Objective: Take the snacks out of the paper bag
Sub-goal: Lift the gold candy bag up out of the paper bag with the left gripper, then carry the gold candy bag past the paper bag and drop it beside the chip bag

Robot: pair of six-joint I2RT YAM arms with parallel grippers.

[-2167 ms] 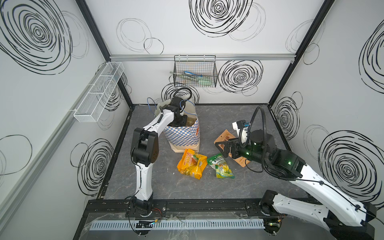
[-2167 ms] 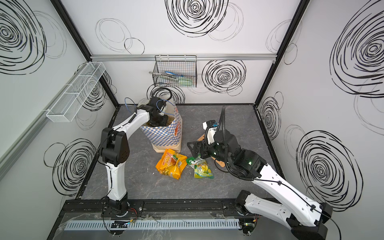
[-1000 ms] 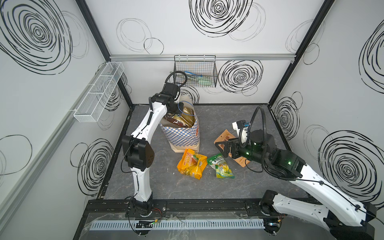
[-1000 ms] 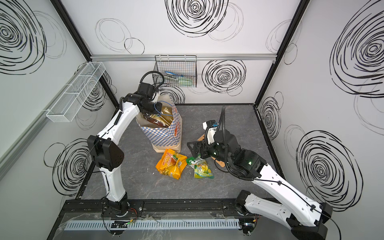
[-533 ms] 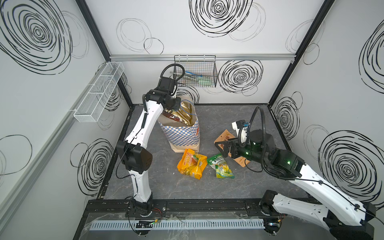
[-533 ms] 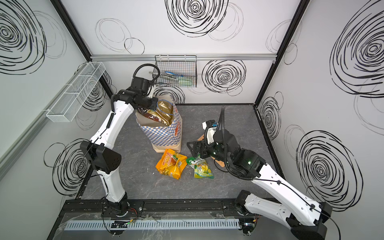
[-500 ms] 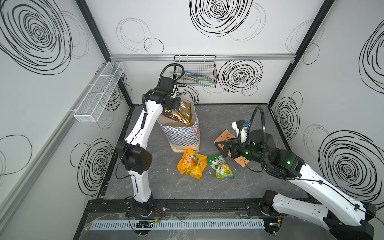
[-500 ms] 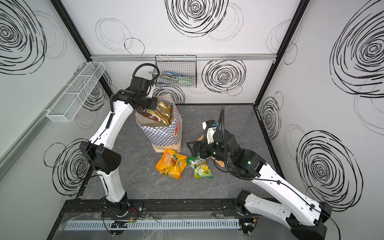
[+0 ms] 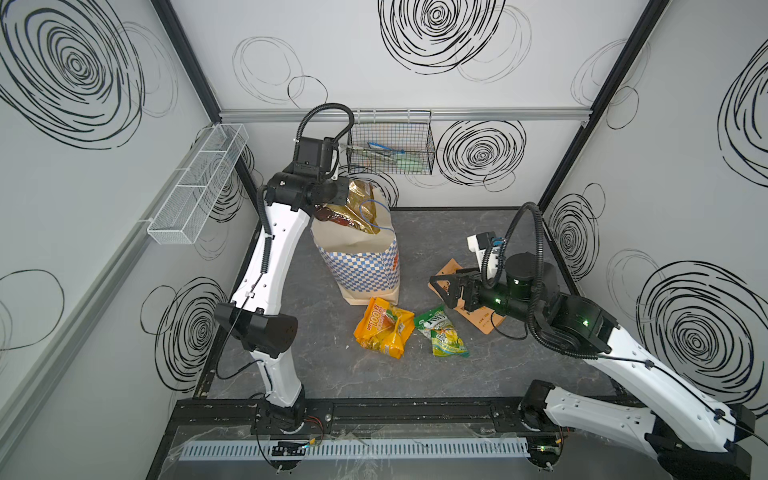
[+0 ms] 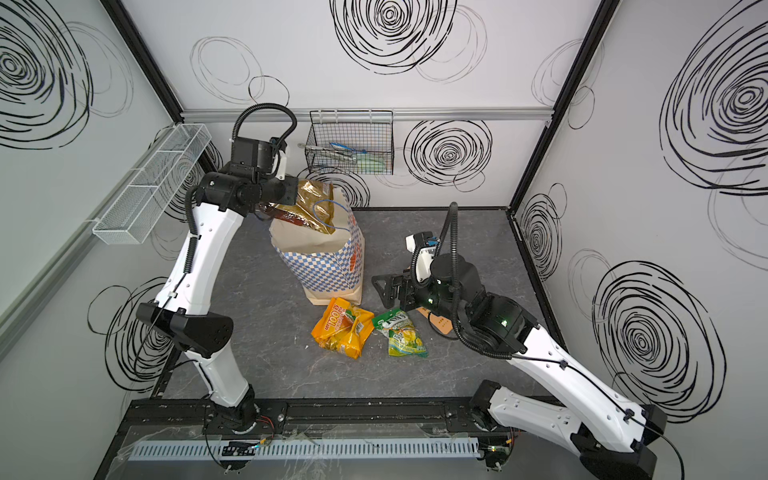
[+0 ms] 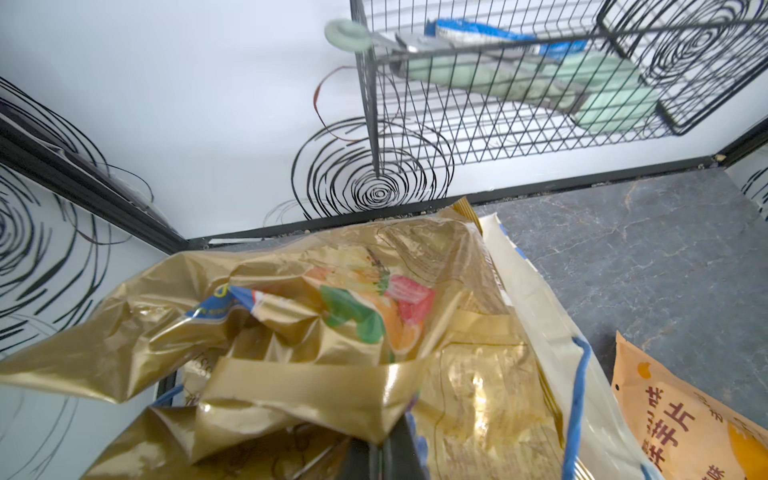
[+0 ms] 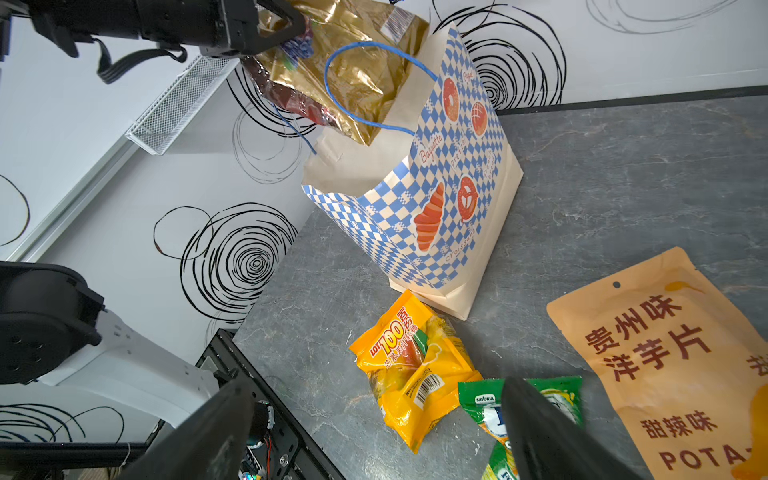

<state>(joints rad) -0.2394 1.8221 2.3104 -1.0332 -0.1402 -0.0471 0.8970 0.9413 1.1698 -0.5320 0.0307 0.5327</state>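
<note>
Grey marbled worktop (image 9: 457,374) inside white swirl-marked walls (image 9: 353,54). The left pincer (image 9: 332,200) is pressed together on the gold-brown foil pack (image 9: 359,205), its long axis slanting up out of the upright paper bag (image 9: 361,266), lower end seemingly inside. Loose snacks (image 9: 384,328) lie in front; right pincer (image 9: 446,286) spread, empty

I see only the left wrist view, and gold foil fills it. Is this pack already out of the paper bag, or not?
Observer: Not fully. In both top views the gold pack is raised, but its lower end sits inside the mouth of the paper bag.
Operator: Does the left gripper hold it well?
Observer: In the right wrist view the left gripper is shut on the pack's upper edge.
Operator: And what does the right gripper do?
Observer: The right gripper is open and holds nothing; it hangs near the green pack lying in front of the bag.
</note>
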